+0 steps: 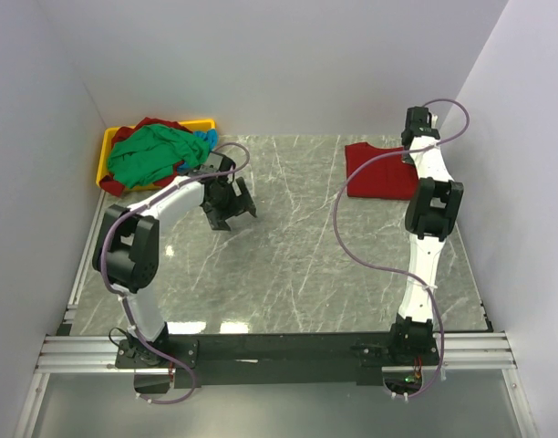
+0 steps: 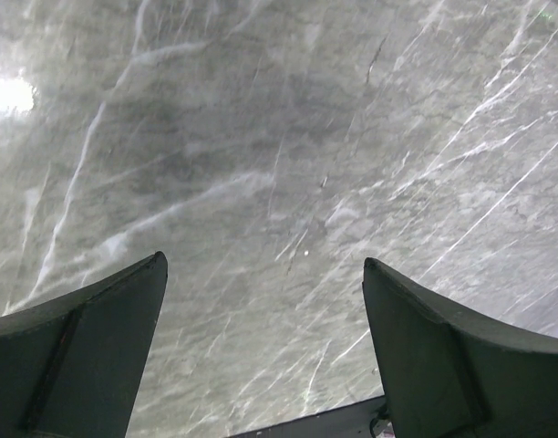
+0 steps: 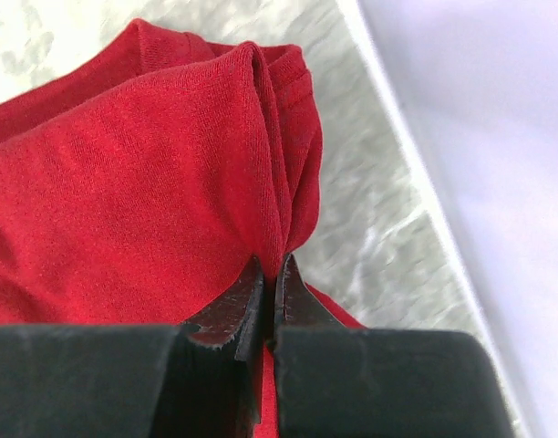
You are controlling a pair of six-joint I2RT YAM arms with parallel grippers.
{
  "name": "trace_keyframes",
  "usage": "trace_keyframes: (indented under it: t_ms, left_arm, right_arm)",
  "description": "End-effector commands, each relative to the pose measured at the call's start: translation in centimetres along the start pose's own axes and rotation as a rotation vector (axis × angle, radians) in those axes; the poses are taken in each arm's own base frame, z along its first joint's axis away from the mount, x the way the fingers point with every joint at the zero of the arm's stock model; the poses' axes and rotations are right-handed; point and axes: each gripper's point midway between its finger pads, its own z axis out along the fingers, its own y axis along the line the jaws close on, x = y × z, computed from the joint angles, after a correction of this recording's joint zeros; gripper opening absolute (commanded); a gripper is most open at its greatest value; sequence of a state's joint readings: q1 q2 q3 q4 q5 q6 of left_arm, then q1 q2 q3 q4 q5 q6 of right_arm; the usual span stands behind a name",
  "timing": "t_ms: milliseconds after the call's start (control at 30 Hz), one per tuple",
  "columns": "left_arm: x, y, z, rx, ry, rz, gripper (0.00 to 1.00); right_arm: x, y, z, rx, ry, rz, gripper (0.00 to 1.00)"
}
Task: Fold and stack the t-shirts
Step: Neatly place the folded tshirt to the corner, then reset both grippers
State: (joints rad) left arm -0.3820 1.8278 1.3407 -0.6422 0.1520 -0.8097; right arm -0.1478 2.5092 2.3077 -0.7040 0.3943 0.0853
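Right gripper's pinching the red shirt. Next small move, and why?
Probably open the right gripper and lift off: the red t-shirt it pinches already lies folded on the table, and the left gripper hangs open and empty.

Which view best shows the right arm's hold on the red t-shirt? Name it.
The right wrist view: the red t-shirt fills it, a fold pinched by the right gripper, fingers shut. The top external view shows the folded shirt's outline but not the pinch. The left wrist view shows only the tabletop.
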Motion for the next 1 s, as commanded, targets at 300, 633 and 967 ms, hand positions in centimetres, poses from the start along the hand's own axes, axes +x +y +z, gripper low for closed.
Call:
trace_keyframes:
  t_ms: [300, 633, 967]
  left_arm:
    - [1.0, 0.2, -2.1, -0.018, -0.017, -0.034, 0.94]
    - [-0.5, -2.0, -4.1, 0.041, -0.12, 0.001, 0.95]
    - [-1.8, -2.9, -8.4, 0.142, -0.301, 0.013, 0.96]
  right_arm:
    - [-7.6, -5.8, -0.2, 0.115, -0.231, 0.048, 0.07]
    - [-8.0, -5.2, -3.1, 0.088, -0.275, 0.079, 0.89]
    - [-8.7, -4.7, -13.7, 0.028, -0.422, 0.182, 0.93]
